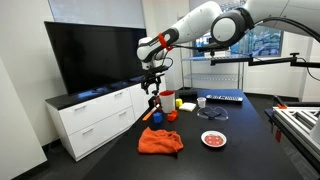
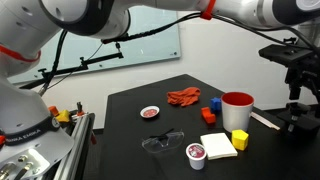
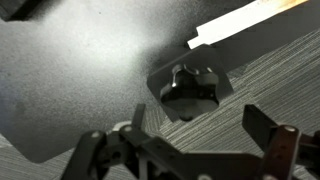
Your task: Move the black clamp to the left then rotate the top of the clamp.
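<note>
The black clamp stands at the table's edge; it shows in both exterior views. In the wrist view its round lobed top knob sits on a grey plate just ahead of my fingers. My gripper is open and empty, with a finger on each side slightly short of the knob and not touching it. In both exterior views the gripper hangs directly above the clamp.
A white cup with a red inside, yellow block, white pad, small cup, glasses, orange cloth and plate lie on the black table. A wooden stick lies beside the clamp. A white cabinet stands beside the table.
</note>
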Controlling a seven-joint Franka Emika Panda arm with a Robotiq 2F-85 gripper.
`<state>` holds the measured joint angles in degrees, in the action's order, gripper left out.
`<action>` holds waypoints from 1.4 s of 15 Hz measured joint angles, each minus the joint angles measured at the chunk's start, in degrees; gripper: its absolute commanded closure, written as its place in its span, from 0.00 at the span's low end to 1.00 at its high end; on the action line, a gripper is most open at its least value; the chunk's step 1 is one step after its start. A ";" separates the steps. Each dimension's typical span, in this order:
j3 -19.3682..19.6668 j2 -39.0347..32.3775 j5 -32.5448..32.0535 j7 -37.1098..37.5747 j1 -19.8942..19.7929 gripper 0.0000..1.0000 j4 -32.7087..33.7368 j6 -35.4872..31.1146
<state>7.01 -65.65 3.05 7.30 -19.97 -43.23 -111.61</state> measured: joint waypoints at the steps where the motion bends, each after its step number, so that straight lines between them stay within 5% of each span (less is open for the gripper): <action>1: 0.00 0.24 0.00 0.10 0.03 0.00 -0.31 0.06; 10: 0.00 3.13 0.00 0.81 0.70 0.00 -5.32 0.10; 11: 0.00 3.51 0.00 0.92 0.70 0.25 -5.94 0.08; 17: 0.08 5.51 -0.01 1.88 0.70 0.67 -9.04 -0.23; 21: 0.28 6.59 -0.05 1.93 0.70 0.74 -10.80 -0.74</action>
<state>7.29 -59.06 2.99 9.23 -19.27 -54.03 -112.35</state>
